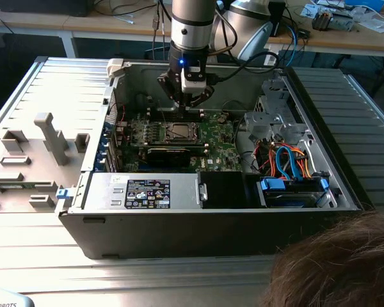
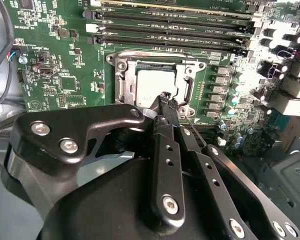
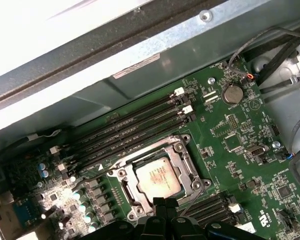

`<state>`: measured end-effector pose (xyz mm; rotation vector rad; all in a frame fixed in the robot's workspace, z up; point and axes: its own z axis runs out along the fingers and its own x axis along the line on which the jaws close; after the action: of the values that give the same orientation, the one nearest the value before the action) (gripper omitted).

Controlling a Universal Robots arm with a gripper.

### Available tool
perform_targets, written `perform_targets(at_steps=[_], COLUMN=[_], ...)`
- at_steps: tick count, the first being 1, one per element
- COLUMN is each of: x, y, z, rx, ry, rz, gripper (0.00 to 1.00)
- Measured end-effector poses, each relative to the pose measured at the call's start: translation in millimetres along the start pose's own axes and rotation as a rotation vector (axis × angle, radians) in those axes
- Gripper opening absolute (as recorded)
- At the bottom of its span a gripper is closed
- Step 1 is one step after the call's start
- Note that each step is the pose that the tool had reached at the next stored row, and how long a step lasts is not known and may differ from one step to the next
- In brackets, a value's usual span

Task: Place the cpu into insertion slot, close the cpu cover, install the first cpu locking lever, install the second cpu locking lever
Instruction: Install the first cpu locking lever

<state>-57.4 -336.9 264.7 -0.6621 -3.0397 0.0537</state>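
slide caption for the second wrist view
Black gripper over the small silver-grey square cpu seated in its silvery-rimmed insertion slot on the green motherboard

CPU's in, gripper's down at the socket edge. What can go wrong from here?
1. The gripper sits shut at the cpu cover rim, over the cpu; a slip could scrape the chip's top.
2. The thin locking lever runs right beside the fingers; it may snag or spring loose.
3. Small components crowd the socket; a sideways sweep could hit them.

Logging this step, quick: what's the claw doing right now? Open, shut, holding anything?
Claw: shut, nothing visibly held, poised at the edge of the seated cpu.
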Motion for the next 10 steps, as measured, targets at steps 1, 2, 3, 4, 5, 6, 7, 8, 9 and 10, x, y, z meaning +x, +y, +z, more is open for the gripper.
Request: perform_targets(at_steps=[1,2,3,4,5,6,7,8,9,10], x=[0.0,0.0,0.0,0.0,0.0,0.0,0.0,0.0,0.0,0.0], y=[0.0,0.0,0.0,0.0,0.0,0.0,0.0,0.0,0.0,0.0], z=[0.0,0.0,0.0,0.0,0.0,0.0,0.0,0.0,0.0,0.0], rx=[0.0001,0.0002,0.0003,0.0004,0.0006,0.0008,0.0009,0.0011,0.0012,0.0013], ry=[-0.0002,-0.0004,-0.0007,-0.0008,-0.0011,-0.0014,-0.0018,-0.002,-0.0022,-0.0023], rz=[-0.005,-0.009,-0.016,-0.02,-0.025,-0.035,-0.043,-0.049,-0.054,-0.058], gripper=[0.11,0.11,0.11,0.11,0.11,0.11,0.11,0.11,0.11,0.11])
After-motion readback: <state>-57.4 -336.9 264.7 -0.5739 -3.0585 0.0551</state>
